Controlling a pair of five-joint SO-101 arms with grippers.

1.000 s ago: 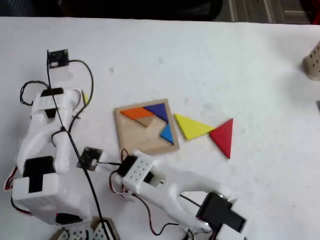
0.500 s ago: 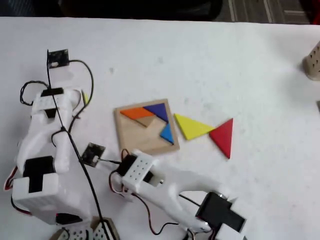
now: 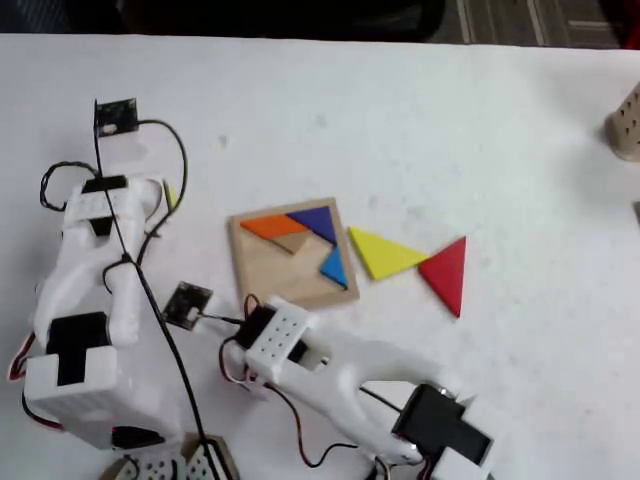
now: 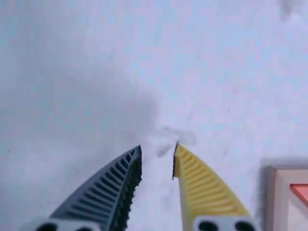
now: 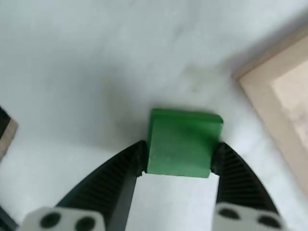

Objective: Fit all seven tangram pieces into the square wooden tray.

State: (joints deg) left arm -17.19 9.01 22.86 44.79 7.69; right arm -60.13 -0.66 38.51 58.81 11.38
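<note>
The right gripper [image 5: 179,155] is clenched on a green square wooden piece [image 5: 183,143], one black ribbed finger pressed to each of two opposite sides. The square wooden tray [image 5: 255,91] lies just ahead of the fingertips and off to one side, with only its corner in the wrist camera's sight. The tray's rim runs at a slant to the green piece's edges, so the piece likely needs a turn of the wrist as well as a short carry before it can drop in. Whether it hangs clear of the white table [image 3: 420,130] or rests on it is hard to tell.

From above, the right arm's wrist [image 3: 275,335] sits just beside the tray's [image 3: 268,272] edge on the robot's side, nearer to it than the left arm. An orange piece [image 3: 270,226], a dark blue piece [image 3: 315,222] and a light blue triangle [image 3: 333,267] already lie in the tray. A yellow triangle [image 3: 383,253] and a red triangle [image 3: 447,273] wait on the table at its right side, touching tip to tip.

The left gripper [image 4: 157,154] stands over bare table near another tray corner [image 4: 276,192], its grey and yellow fingers parted by a narrow gap and gripping nothing.
</note>
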